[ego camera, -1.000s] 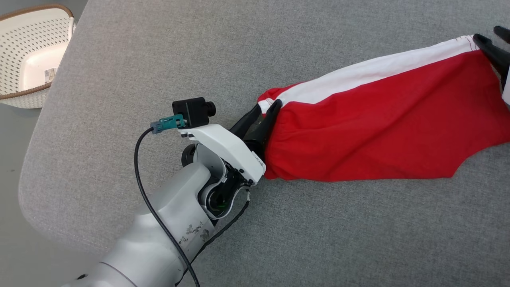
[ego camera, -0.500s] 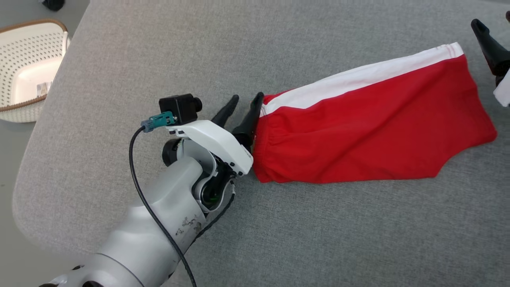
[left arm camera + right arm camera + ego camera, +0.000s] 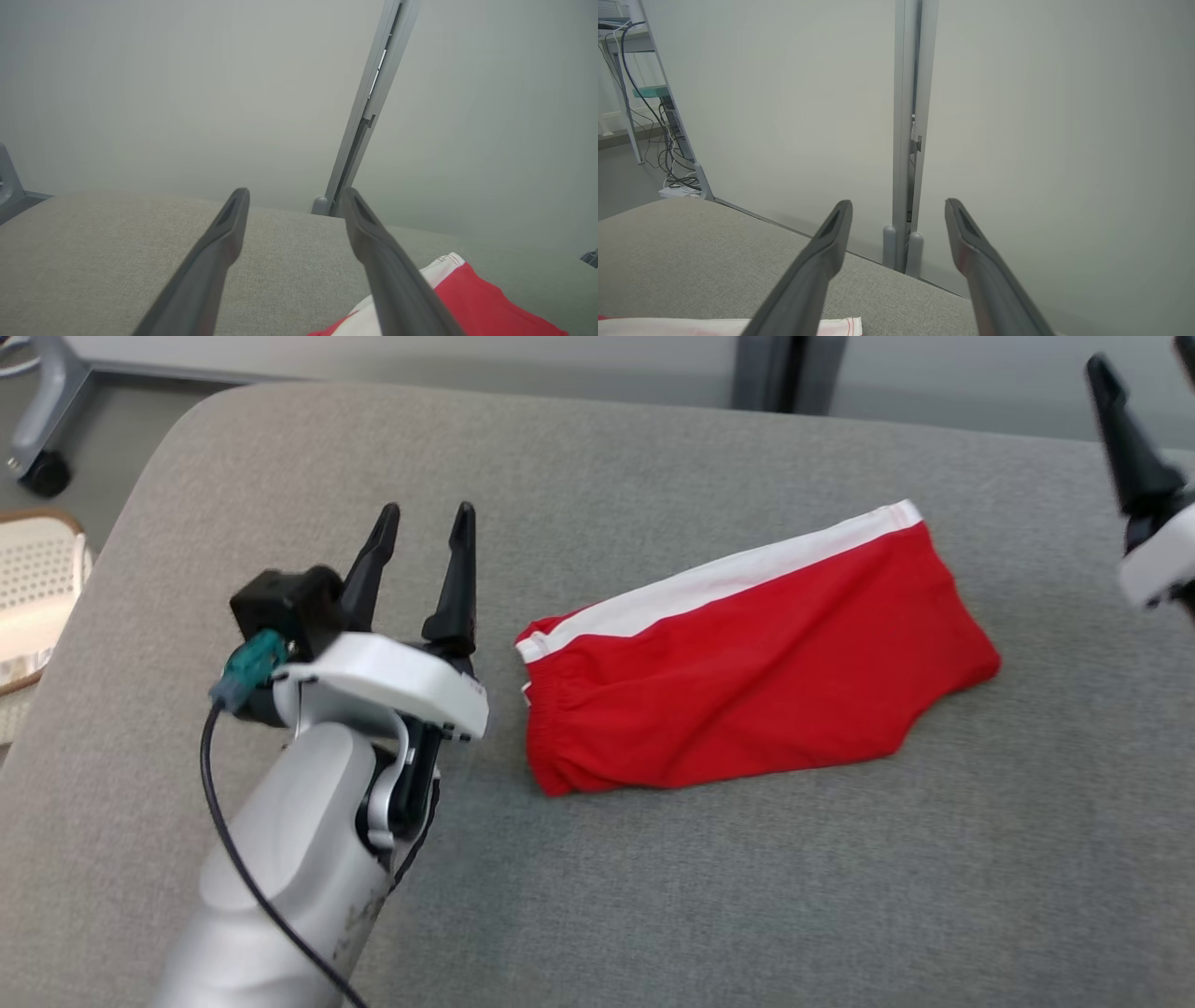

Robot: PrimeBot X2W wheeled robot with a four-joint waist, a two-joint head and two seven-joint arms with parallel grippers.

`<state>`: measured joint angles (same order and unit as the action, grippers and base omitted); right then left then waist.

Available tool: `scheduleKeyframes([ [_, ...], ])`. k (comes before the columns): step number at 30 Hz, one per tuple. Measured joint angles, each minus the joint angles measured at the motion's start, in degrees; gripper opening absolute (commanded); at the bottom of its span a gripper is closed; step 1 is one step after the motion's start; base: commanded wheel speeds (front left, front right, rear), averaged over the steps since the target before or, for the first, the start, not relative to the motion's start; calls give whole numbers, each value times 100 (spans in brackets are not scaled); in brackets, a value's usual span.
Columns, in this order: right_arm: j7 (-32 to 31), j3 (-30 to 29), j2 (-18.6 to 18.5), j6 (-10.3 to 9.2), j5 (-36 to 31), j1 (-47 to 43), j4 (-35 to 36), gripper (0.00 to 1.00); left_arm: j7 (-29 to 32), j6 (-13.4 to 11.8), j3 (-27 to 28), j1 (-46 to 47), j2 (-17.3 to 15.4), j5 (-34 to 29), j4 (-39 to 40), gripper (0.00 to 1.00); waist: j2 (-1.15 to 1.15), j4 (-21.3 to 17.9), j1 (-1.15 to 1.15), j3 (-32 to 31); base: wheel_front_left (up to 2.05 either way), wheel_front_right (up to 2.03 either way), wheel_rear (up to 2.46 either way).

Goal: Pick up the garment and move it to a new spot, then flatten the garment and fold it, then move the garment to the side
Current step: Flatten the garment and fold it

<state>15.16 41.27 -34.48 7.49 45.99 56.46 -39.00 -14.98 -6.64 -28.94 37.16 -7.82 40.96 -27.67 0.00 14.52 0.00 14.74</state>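
Garment (image 3: 747, 681): red shorts in a soft knit, with a white stripe along the far edge and a gathered elastic waistband at the left end. It lies on the desk (image 3: 653, 896), slightly right of centre, mostly flat with light wrinkles, tapering to a blunt corner on the right. The desk has a grey woven cover, rounded corners and a padded look.

Left gripper (image 3: 426, 513): long, dark, tapered matt fingers, spread apart and gripping nothing. It sits just left of the waistband with a strip of bare grey weave between them. It has a white shell, and a black cable (image 3: 224, 821) runs down the pale forearm.

Right gripper (image 3: 1141, 364): at the upper right edge of my head view, past the garment's right end and well apart from it. One finger is cut off by the frame there. The right wrist view shows both fingers wide apart and empty.

Around: a white perforated basket (image 3: 37, 579) with a brown rim sits off the desk's left side, blurred. Pale matt partition panels stand behind the desk, joined at a grey post (image 3: 908, 140).

The left wrist view adds the stripe and a red corner at lower right, partly behind one finger. The right wrist view adds the white hem with red stitching at the bottom edge, and tangled cables (image 3: 649, 93) on the floor at far left.
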Motion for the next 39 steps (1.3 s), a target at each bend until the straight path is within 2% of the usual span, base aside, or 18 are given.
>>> scheduleKeyframes([
  [5,0,-1414,517,1,-1293,-1146,754,100,0,-46,609,-763,130,-832,589,100,0,-275,0,-255,0,0,0],
  [8,0,-2152,999,0,-1912,-1891,1211,100,0,12,889,-1200,192,-1206,788,100,0,-411,0,-427,0,0,0],
  [14,-1,-2977,1879,1,-2748,-3189,1864,100,-1,236,1524,-2195,383,-1517,1095,100,0,-696,0,-799,0,0,0],
  [17,-1,-3200,2201,1,-2945,-3684,2038,100,0,408,1756,-2644,478,-1627,1235,100,0,-827,0,-963,0,0,0],
  [21,-1,-3455,2469,0,-3115,-4238,2140,100,-1,509,2047,-3103,489,-1695,1385,100,0,-936,0,-1158,0,0,0],
  [25,0,-3575,2680,0,-3226,-4613,2151,100,0,450,2037,-3489,506,-1588,1395,100,0,-1019,0,-1270,0,0,0],
  [35,0,-3578,2741,0,-3265,-4754,2141,100,0,411,1834,-3604,500,-1504,1437,100,0,-963,0,-1280,0,0,0],
  [39,-326,-3472,2787,0,-2788,-4671,1894,100,0,409,1688,-3472,501,-1527,1429,100,0,-849,0,-1217,0,0,0],
])
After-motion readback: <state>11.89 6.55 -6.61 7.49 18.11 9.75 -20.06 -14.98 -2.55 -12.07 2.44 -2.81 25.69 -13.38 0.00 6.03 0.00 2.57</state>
